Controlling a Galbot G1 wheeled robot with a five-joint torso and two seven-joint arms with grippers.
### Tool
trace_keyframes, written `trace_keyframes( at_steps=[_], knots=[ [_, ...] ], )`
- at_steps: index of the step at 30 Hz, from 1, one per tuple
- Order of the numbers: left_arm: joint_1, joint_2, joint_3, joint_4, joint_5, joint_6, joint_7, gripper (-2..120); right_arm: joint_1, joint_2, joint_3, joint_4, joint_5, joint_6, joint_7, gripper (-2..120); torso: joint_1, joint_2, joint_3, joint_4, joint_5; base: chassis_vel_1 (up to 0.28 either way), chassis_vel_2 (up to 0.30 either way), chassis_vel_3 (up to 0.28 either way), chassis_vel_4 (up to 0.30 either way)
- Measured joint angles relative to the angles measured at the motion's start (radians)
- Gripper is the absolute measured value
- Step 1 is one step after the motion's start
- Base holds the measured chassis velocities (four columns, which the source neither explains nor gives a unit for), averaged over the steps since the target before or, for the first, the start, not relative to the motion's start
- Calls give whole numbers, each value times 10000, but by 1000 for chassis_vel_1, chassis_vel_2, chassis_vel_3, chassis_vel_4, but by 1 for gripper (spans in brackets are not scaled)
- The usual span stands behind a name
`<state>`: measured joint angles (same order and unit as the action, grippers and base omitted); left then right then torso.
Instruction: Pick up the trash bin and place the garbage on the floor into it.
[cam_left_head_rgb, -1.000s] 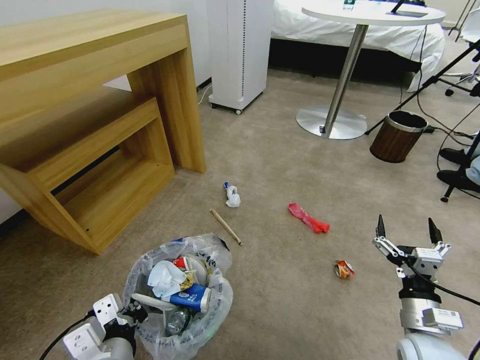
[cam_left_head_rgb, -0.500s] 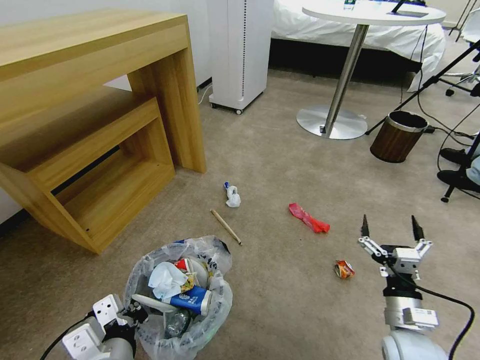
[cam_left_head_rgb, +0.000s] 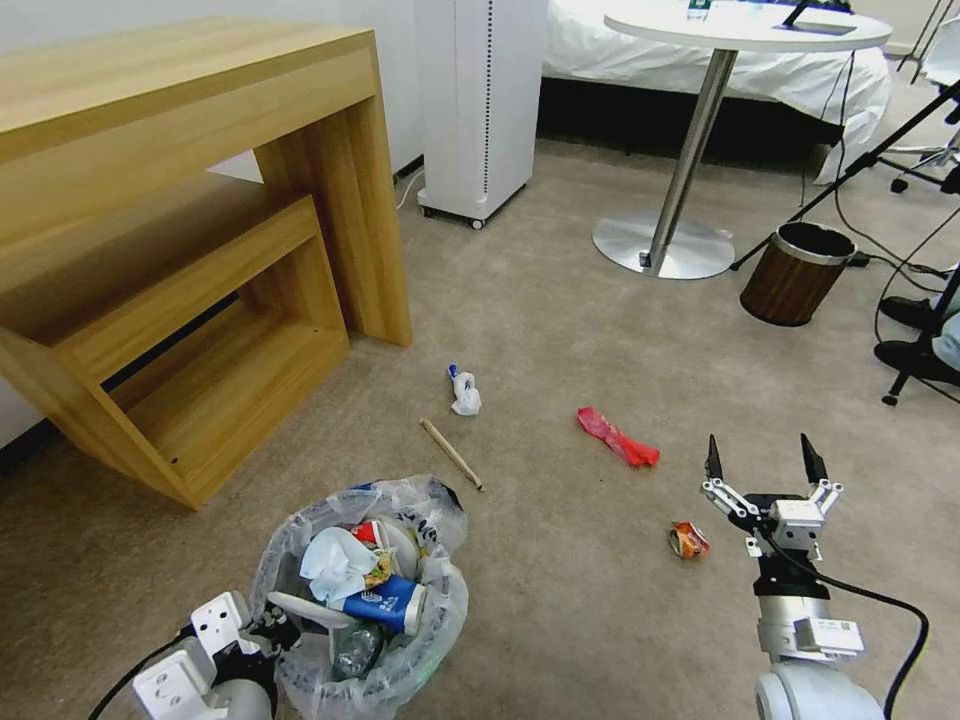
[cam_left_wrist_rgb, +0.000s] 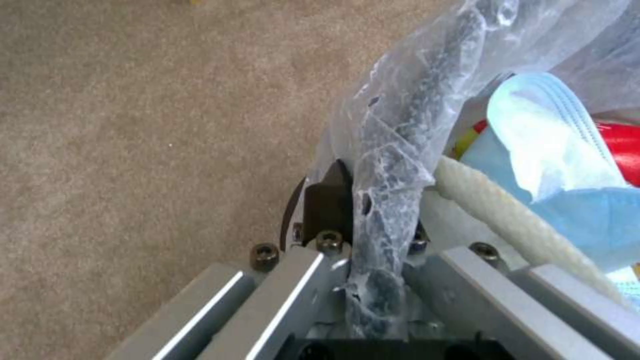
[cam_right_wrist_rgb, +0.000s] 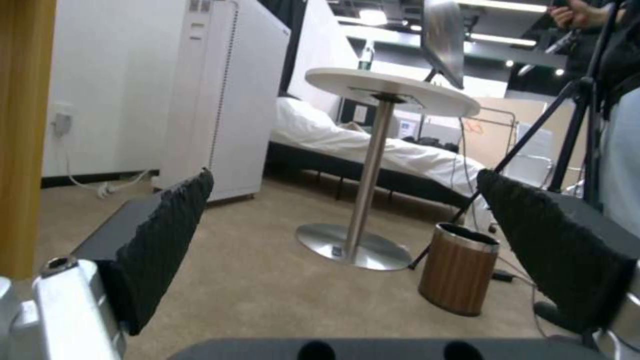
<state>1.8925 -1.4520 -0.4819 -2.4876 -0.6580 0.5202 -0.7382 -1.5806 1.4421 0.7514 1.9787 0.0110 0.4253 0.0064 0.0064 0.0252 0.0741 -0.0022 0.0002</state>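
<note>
Litter is still lying on the floor, so the right hand (cam_left_head_rgb: 756, 462), hovering wide open and empty, is needing a low approach over the orange wrapper (cam_left_head_rgb: 688, 539) while the left hand (cam_left_wrist_rgb: 363, 250) is gripping the trash bin (cam_left_head_rgb: 360, 600) rim.

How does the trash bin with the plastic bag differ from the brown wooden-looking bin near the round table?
The trash bin has a whitish bag liner; the brown bin has a bare chrome rim. The trash bin is full of litter; the brown bin looks dark inside. The left claw grips the trash bin's rim; the brown bin stands untouched. Both are round.
</note>
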Motion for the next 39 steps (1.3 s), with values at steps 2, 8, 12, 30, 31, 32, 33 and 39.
trace_keyframes(
  at_steps=[2,8,12,30,31,32,33,39],
  knots=[
    [31,-45,32,4,74,-4,12,0,33,-15,-79,-41,12,7,-18,100,0,0,0,0,-1,-53,55,59,-46],
    [73,-124,67,15,215,-18,37,0,81,-36,-232,-77,28,-38,-12,100,0,0,0,1,0,-78,91,88,-68],
    [87,-166,99,28,296,-31,60,0,93,-74,-244,-113,15,-47,17,100,1,0,0,1,-1,-89,89,90,-86],
    [152,-191,235,48,579,-89,197,0,80,15,-235,-381,-430,698,146,100,0,0,0,0,-1,-32,24,26,-27],
    [165,-193,256,49,628,-89,215,0,83,34,-224,-429,-475,773,145,100,0,0,0,0,-1,0,0,0,0],
    [174,-195,265,50,662,-90,228,0,80,42,-222,-435,-494,787,139,100,0,0,0,0,-1,0,0,0,0],
    [174,-195,265,50,662,-90,228,0,80,42,-222,-435,-494,787,139,100,0,0,0,0,-1,0,0,0,0],
    [251,-199,363,53,877,-118,314,0,65,153,-254,-428,-556,805,31,100,0,0,0,0,-1,0,0,0,0]
  ],
)
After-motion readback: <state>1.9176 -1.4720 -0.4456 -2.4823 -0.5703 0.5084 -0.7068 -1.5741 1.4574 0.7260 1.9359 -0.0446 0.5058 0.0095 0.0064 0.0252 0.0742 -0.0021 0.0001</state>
